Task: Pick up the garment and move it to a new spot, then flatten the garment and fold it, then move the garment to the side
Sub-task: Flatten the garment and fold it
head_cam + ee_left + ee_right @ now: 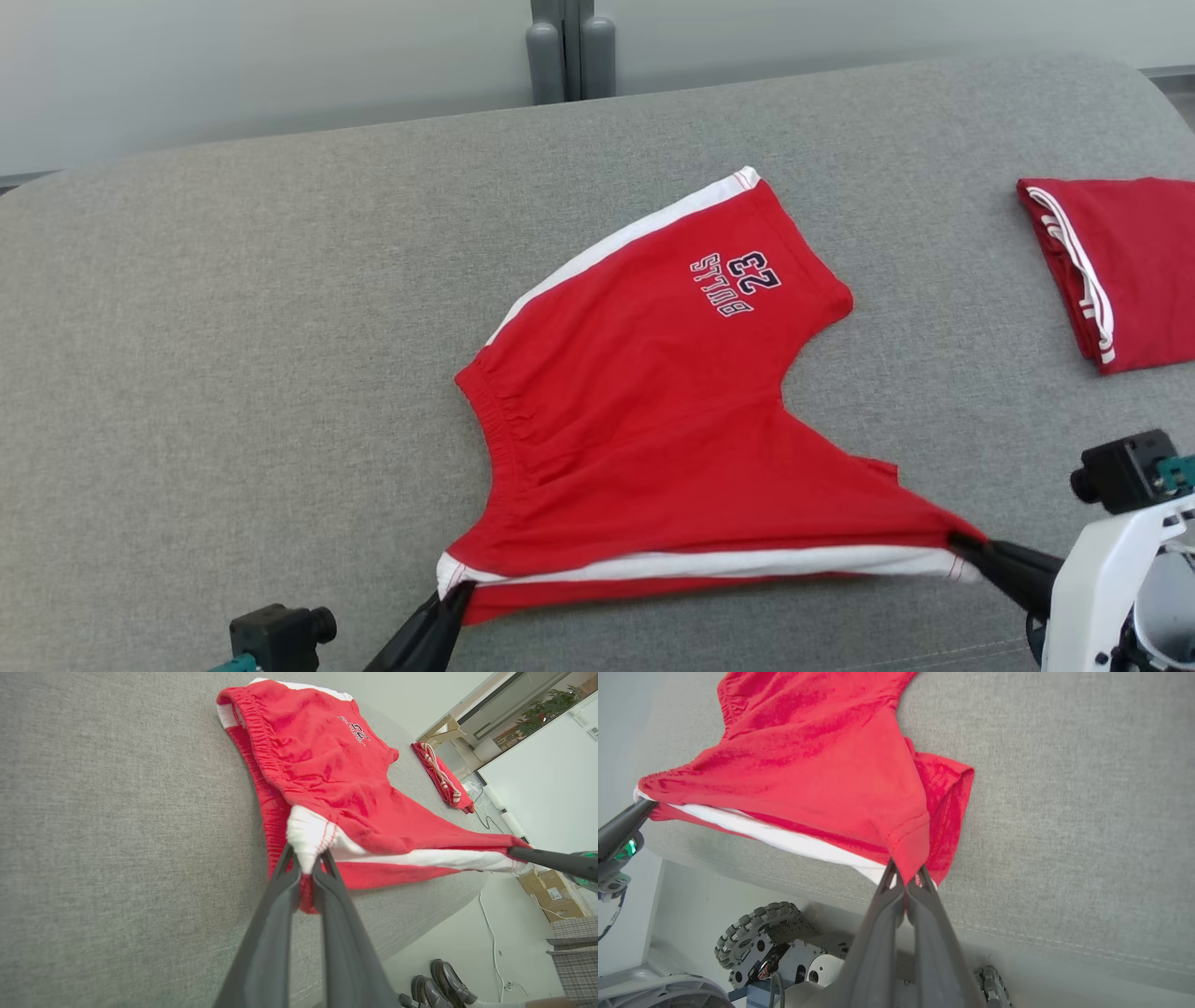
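Observation:
The garment (644,411) is a pair of red shorts with white side stripes and a dark number print, lying on the grey cushioned surface (233,327). Its near edge is lifted and stretched taut between both grippers. My left gripper (459,590) is shut on the waistband corner at the lower left, seen close in the left wrist view as white and red cloth pinched at the left gripper (306,858). My right gripper (957,544) is shut on the leg hem corner at the lower right; the right wrist view has the garment (822,765) pinched at the right gripper (905,877).
A second red garment with white stripes (1111,271) lies folded at the right edge of the surface. The surface's front edge runs just below both grippers. A person's dark shoes (439,982) stand on the floor beside the surface. The robot's wheeled base (756,942) is below the edge.

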### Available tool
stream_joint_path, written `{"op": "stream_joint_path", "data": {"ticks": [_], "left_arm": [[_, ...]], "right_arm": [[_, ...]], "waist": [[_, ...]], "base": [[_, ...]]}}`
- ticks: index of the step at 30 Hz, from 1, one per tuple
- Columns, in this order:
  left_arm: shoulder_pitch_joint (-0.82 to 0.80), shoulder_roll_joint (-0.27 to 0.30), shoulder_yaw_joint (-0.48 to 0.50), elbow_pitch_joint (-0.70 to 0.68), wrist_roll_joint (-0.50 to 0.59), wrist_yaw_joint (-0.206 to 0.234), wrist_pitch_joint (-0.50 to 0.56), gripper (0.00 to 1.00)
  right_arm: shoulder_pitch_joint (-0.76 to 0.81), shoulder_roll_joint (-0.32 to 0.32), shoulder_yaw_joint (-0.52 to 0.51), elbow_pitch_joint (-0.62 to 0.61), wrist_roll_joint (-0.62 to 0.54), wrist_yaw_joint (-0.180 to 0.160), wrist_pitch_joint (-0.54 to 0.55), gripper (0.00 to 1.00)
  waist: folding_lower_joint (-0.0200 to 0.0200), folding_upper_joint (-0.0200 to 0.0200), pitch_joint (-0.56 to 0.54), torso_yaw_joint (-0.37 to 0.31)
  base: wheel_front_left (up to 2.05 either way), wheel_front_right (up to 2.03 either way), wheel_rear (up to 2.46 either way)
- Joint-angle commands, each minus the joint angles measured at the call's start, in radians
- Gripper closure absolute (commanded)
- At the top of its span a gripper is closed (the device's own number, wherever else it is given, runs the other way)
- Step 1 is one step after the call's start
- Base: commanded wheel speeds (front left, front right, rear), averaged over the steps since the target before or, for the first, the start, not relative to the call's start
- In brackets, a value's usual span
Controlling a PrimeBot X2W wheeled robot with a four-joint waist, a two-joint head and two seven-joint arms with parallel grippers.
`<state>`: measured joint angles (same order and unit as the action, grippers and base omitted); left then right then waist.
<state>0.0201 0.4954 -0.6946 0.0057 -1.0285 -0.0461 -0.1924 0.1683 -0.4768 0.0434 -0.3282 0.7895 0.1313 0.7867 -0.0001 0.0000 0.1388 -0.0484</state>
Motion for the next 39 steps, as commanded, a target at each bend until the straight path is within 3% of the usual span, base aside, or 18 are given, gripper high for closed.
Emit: {"op": "stream_joint_path", "data": {"ticks": [1,5,9,16,23,32,33,34,35,36,37,39], "left_arm": [[-0.013,0.007,0.001,-0.012,0.001,0.003,0.008,1.00],[-0.103,-0.019,0.002,-0.018,0.018,-0.018,0.021,1.00],[-0.219,-0.077,0.000,0.045,0.028,-0.035,0.029,1.00],[-0.433,-0.174,0.000,0.230,0.016,-0.069,0.040,1.00],[-0.574,-0.249,0.007,0.411,0.063,-0.061,-0.006,1.00],[-0.673,-0.341,0.011,0.543,0.083,-0.067,-0.046,1.00],[-0.678,-0.349,0.009,0.551,0.084,-0.069,-0.049,0.98],[-0.682,-0.354,0.008,0.559,0.085,-0.069,-0.050,0.80],[-0.686,-0.359,0.007,0.567,0.086,-0.072,-0.054,0.00],[-0.687,-0.364,0.004,0.571,0.087,-0.073,-0.055,0.00],[-0.688,-0.370,0.000,0.576,0.088,-0.074,-0.055,0.00],[-0.688,-0.377,-0.005,0.582,0.087,-0.076,-0.058,0.00]], "right_arm": [[-0.020,0.018,-0.029,-0.027,-0.054,-0.002,0.020,1.00],[-0.144,0.064,-0.035,-0.052,-0.149,-0.001,0.036,1.00],[-0.307,0.060,0.011,0.035,-0.198,-0.001,0.005,1.00],[-0.608,0.052,0.111,0.301,-0.241,-0.001,-0.126,1.00],[-0.868,0.027,0.240,0.545,-0.258,-0.001,-0.274,1.00],[-1.068,0.015,0.345,0.812,-0.291,-0.001,-0.444,1.00],[-1.082,0.018,0.356,0.839,-0.292,-0.001,-0.458,1.00],[-1.092,0.020,0.363,0.859,-0.292,-0.001,-0.470,1.00],[-1.101,0.023,0.373,0.885,-0.292,-0.001,-0.479,0.51],[-1.105,0.026,0.380,0.905,-0.290,-0.001,-0.483,0.18],[-1.112,0.030,0.390,0.927,-0.286,-0.001,-0.489,0.00],[-1.123,0.037,0.405,0.960,-0.280,-0.001,-0.502,0.00]], "waist": [[0.0001,0.0000,-0.002,0.015],[0.0001,0.0000,0.016,0.030],[0.0001,0.0000,0.043,0.053],[0.0001,0.0000,0.125,0.091],[0.0001,0.0000,0.221,0.130],[0.0001,0.0000,0.289,0.198],[0.0001,0.0000,0.289,0.203],[0.0001,0.0000,0.289,0.207],[0.0001,0.0000,0.288,0.210],[0.0001,0.0000,0.285,0.212],[0.0001,0.0000,0.281,0.213],[0.0001,0.0000,0.273,0.214]], "base": [[0.00,0.00,0.00],[0.00,0.00,0.00],[0.00,0.00,0.00],[0.00,0.00,0.00],[0.00,0.00,0.00],[0.00,0.00,0.00],[0.00,0.00,0.00],[0.00,0.00,0.00],[0.00,0.00,0.00],[0.00,0.00,0.00],[0.00,0.00,0.00],[0.00,0.00,0.00]]}}
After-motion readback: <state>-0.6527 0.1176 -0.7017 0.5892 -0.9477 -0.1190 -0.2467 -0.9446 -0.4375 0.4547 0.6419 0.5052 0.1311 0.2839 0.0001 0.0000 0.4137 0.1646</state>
